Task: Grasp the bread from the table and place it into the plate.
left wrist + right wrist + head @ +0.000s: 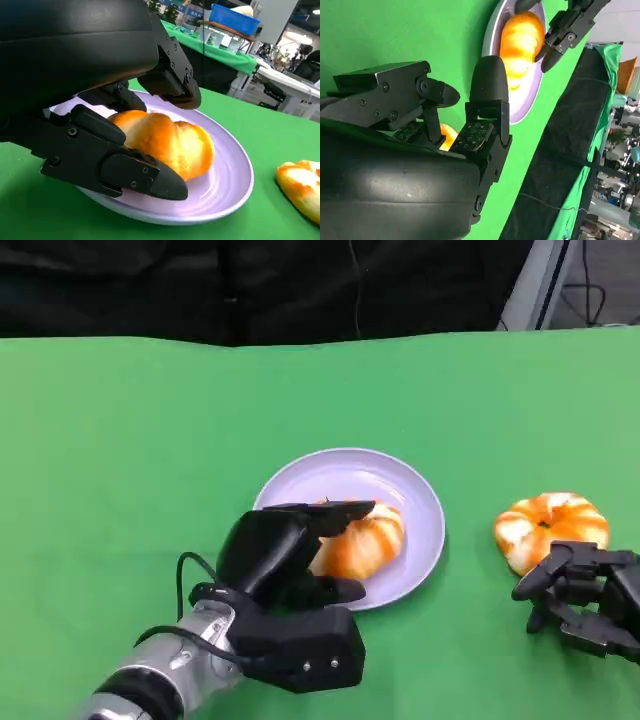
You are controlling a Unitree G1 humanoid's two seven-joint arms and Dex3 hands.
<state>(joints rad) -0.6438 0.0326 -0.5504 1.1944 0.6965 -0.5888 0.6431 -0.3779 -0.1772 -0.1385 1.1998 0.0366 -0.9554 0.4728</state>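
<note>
Green tabletop (120, 440): my left hand (285, 560) grips a bread (362, 540) over the plate (420, 500); my right hand (585, 595), fingers apart and empty, sits just beside the second bread (552, 522)

My left hand (290, 560) covers the near side of the bread (362, 540) on the plate (400, 490); whether my fingers actually touch it is unclear
</note>
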